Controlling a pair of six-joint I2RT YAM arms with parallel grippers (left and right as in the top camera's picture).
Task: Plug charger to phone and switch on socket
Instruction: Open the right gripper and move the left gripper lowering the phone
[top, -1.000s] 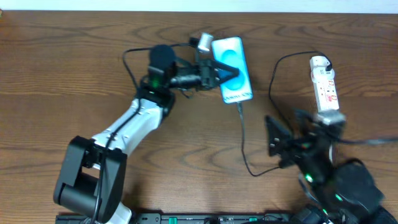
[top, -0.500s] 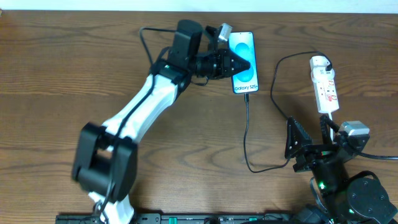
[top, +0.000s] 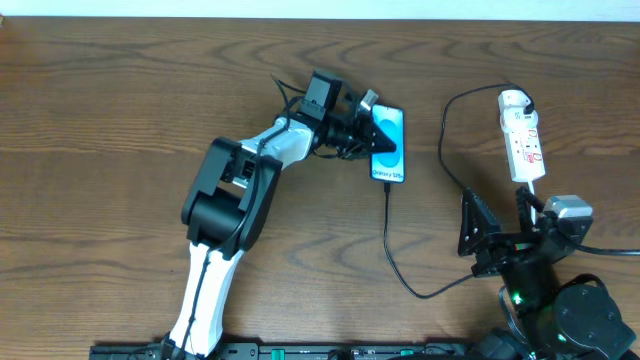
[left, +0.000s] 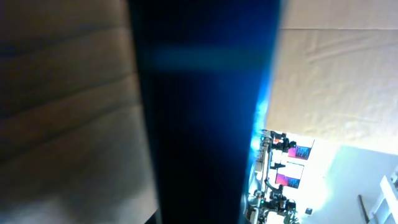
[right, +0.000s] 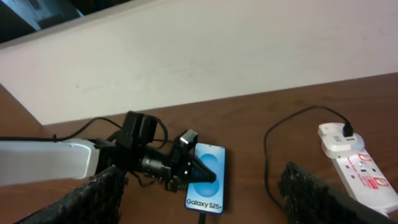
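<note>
The phone (top: 389, 172) has a cyan-blue screen and dark text at its near end; it is at the table's middle back. My left gripper (top: 392, 146) is shut on it, one black finger lying across the screen. In the left wrist view the phone (left: 199, 124) fills the frame as a dark bar. The charger's black cable (top: 395, 250) meets the phone's near edge, then loops right and back to the socket (top: 522, 140), a white power strip. My right gripper (top: 497, 225) is open and empty at the near right. The right wrist view shows the phone (right: 208, 200), the left gripper (right: 200, 173), the cable (right: 267, 155) and the socket (right: 364, 168).
A white adapter (top: 513, 100) sits in the far end of the power strip, and it also shows in the right wrist view (right: 339, 140). The left arm (top: 225, 200) is folded across the middle left of the wooden table (top: 100, 120). A pale wall (right: 217, 56) stands behind the table.
My left gripper has brought the phone nearer and slightly left, with the cable following. The left arm has folded in. The right arm shifted right a second ago and has since held still.
</note>
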